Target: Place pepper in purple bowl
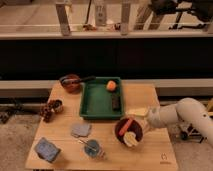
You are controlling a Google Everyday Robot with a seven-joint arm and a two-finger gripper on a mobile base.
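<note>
The purple bowl [120,133] stands on the wooden table near the front right. The slim orange-red pepper [127,125] lies tilted in it, its upper end toward the bowl's back rim. A pale round item [131,139] lies at the bowl's front. My gripper [144,121] is at the end of the white arm [172,113], which reaches in from the right. The gripper is above the bowl's right rim. It does not touch the pepper.
A green tray [95,102] behind the bowl holds a round orange fruit [111,85] and a dark block [116,102]. A brownish-red bowl with a dark handle [70,82] stands at the back left. The pale yellow thing beside the tray is my gripper's finger. A grey pad [80,130], blue cup [92,148] and blue block [47,149] are at the front left.
</note>
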